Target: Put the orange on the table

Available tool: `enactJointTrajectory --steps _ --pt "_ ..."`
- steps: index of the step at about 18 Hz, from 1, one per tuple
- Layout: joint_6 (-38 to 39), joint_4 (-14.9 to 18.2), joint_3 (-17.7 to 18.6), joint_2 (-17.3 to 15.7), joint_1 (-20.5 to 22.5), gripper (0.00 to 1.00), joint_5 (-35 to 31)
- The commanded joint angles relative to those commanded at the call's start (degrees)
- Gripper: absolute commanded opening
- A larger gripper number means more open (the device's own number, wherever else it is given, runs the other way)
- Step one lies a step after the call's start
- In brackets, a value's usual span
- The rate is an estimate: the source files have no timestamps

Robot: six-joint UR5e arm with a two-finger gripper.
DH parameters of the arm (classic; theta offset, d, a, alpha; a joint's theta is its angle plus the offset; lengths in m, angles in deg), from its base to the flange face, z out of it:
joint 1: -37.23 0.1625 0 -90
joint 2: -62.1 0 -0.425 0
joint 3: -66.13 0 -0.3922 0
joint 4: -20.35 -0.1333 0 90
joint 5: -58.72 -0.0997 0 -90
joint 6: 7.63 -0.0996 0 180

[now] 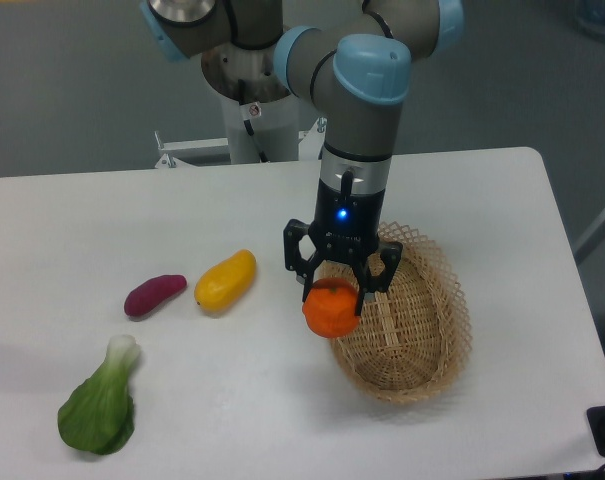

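We are seeing the hand (pixel 335 293) pointing down at a slant and gripping the orange (pixel 331 308) between its two black fingers. The orange is hanging at the left rim of the oval wicker basket (pixel 422 330); whether it is touching the rim or the white desk (pixel 232 390) we cannot quite tell. Further left on the desk, a yellow mango-like fruit (pixel 225 280), a purple sweet potato (pixel 154 296) and a bok choy (pixel 100 410) are lying.
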Motion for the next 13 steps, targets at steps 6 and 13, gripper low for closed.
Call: enactJointTrajectory --steps 6,13 --pt "0.1 -0.1 0.2 0.3 -0.1 0.45 -0.1" --pt "0.9 0.2 0.1 0.7 -1.3 0.44 -3.9"
